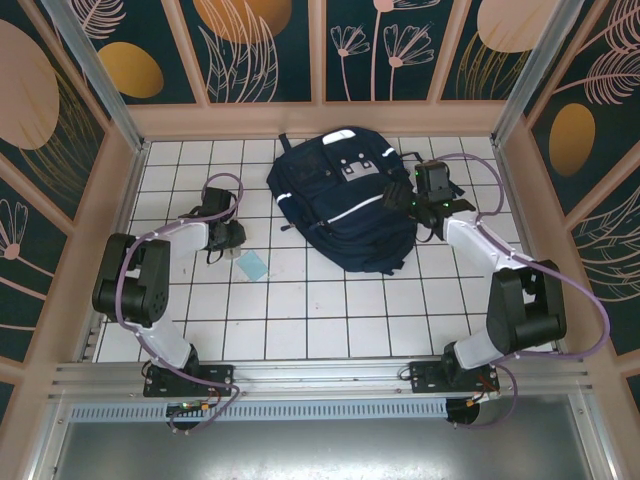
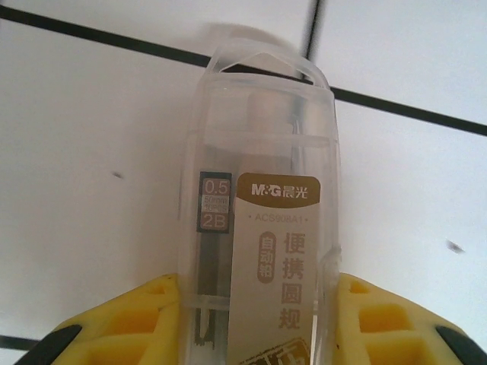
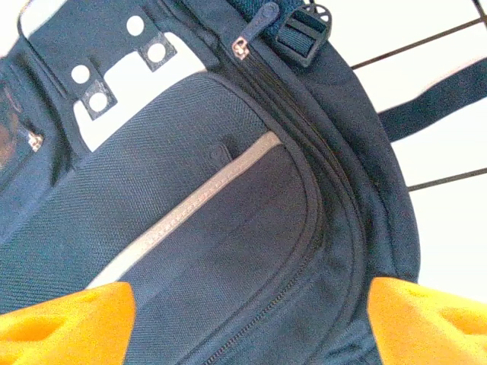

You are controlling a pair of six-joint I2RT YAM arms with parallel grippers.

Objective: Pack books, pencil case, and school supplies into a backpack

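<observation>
White tiles (image 1: 330, 310) hold the unpacked blue-green square (image 1: 253, 266), while the left gripper (image 2: 259, 323) pinches the translucent case (image 2: 259, 152) and the right gripper (image 3: 251, 312) hangs open over the seemingly zipped backpack (image 3: 228, 190).

Left hand (image 2: 259, 327) seemingly parted to the case's width; right hand (image 3: 251, 319) spread wide.

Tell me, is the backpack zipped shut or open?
Shut, where visible: the backpack lies flat on the table, and the right wrist view shows its zip tracks closed, no gap, the pull at one end.
</observation>
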